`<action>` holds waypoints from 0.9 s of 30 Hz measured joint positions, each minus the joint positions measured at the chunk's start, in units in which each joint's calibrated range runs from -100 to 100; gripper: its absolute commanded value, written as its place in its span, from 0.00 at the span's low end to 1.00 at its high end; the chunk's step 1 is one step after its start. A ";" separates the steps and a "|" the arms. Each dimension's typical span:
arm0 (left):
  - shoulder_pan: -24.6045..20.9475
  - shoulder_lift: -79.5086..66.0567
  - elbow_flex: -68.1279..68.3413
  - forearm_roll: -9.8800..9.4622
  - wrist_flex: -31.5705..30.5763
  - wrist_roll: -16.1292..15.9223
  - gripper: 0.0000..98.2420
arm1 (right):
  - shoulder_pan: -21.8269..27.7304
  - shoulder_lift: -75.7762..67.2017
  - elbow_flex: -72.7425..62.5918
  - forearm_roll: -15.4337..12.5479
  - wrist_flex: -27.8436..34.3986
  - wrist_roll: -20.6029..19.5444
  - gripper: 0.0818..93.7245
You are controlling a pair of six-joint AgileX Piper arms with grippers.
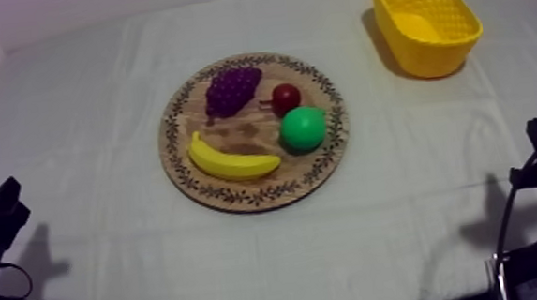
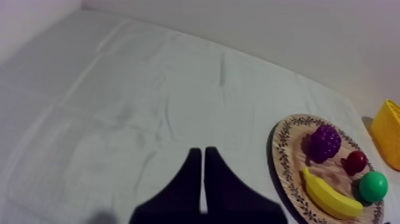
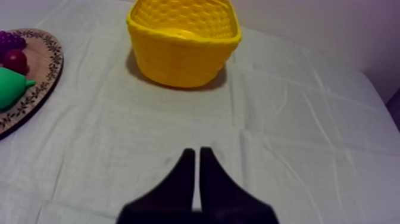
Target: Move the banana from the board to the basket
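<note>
The yellow banana (image 1: 233, 162) lies on the front part of the round wooden board (image 1: 260, 197) in the middle of the table. The yellow basket (image 1: 425, 22) stands at the far right, with nothing visible inside. My left gripper (image 2: 203, 156) rests low at the left, well away from the board, its fingers together in a narrow wedge with nothing between them. From there the banana (image 2: 329, 195) lies off to its right. My right gripper (image 3: 197, 155) is held in the air at the right, shut on nothing, pointing toward the basket (image 3: 183, 44) some way ahead.
Purple grapes (image 1: 232, 89), a small red fruit (image 1: 285, 97) and a green pear (image 1: 303, 128) share the board behind and right of the banana. Bare cloth stretches between the board and the basket. A wall runs along the table's far edge.
</note>
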 measured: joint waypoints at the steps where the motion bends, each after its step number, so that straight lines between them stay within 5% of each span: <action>1: 0.00 0.00 0.00 0.00 0.00 0.00 0.00 | 0.00 0.00 0.00 0.00 0.00 -0.01 0.00; 27: 0.00 0.00 0.00 0.00 0.00 0.00 0.00 | 0.12 0.00 0.00 -0.05 0.39 0.97 0.03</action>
